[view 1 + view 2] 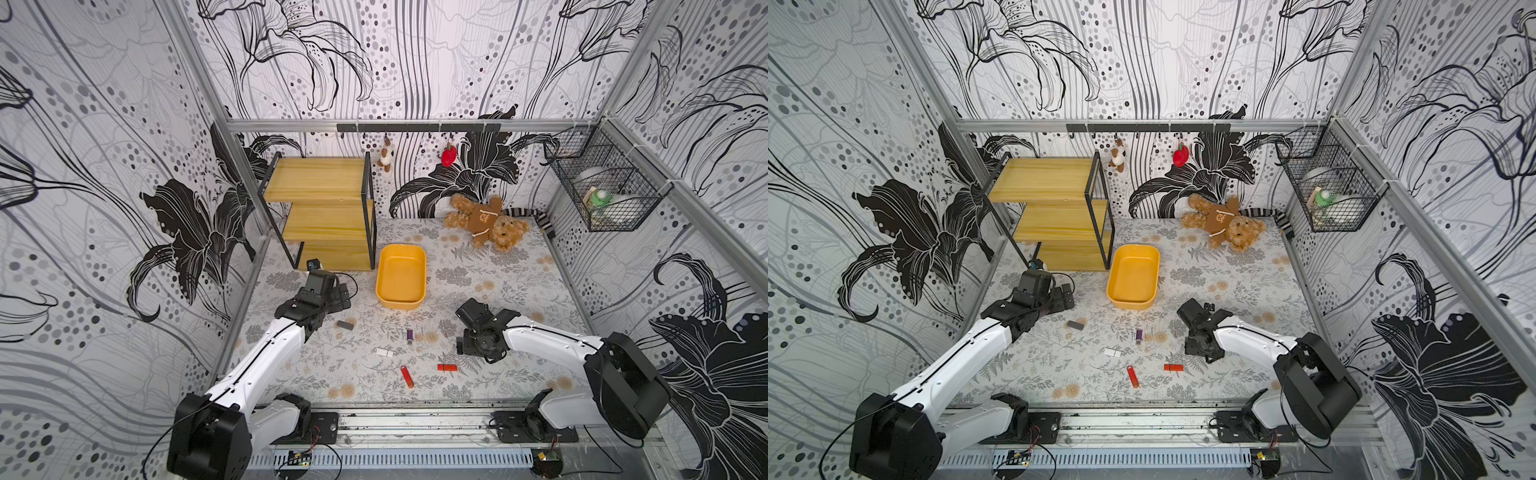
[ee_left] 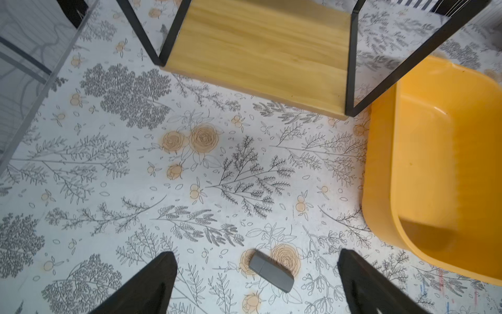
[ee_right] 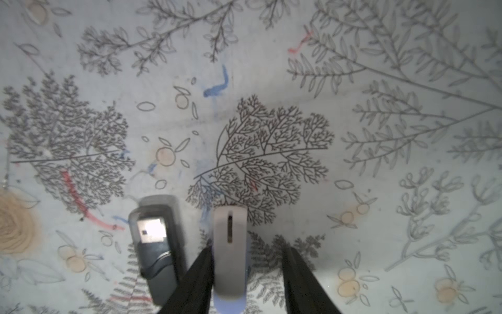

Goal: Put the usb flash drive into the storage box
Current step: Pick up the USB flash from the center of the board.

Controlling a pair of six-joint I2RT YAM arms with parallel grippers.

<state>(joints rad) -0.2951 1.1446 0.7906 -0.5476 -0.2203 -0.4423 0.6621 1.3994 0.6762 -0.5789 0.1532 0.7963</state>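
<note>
Right claw [image 3: 246, 250] low over the bench [image 3: 380, 190], jaws partway apart, straddling a pale grey flash drive [image 3: 229, 244]. One finger [image 3: 199, 271] lies against the drive's side; the other [image 3: 298, 274] stands off it with a gap. Not gripped yet, by the look. The drive lies flat, lengthwise between the fingers, so the pinch falls across its narrow width, which is the sensible way to take it. Just beside it, outside the jaws, lies a smoky dark flash drive [image 3: 157, 244] with its metal plug showing. It is close enough that the near finger could nudge it.

Neither of these two shows in the top views; the right arm covers them.

Left claw [image 2: 256, 252] wide open, holding nothing, hanging above a dark grey flash drive [image 2: 271, 274] that lies flat near its fingertips. On the move, clear of the other arm's work.

Storage box [image 1: 399, 305] empty, just beside the foot of the wooden shelf rack [image 1: 328, 224], beyond both arms and well apart from the right claw. Loose on the bench in both top views: purple drive [image 1: 409, 334], white drive [image 1: 384, 352], red drive [image 1: 407, 376], orange-red drive [image 1: 446, 367].

Judgement: early in the task, with the pick in hand. Next the far finger has to come in squarely, then a lift and a carry over the box rim
</note>
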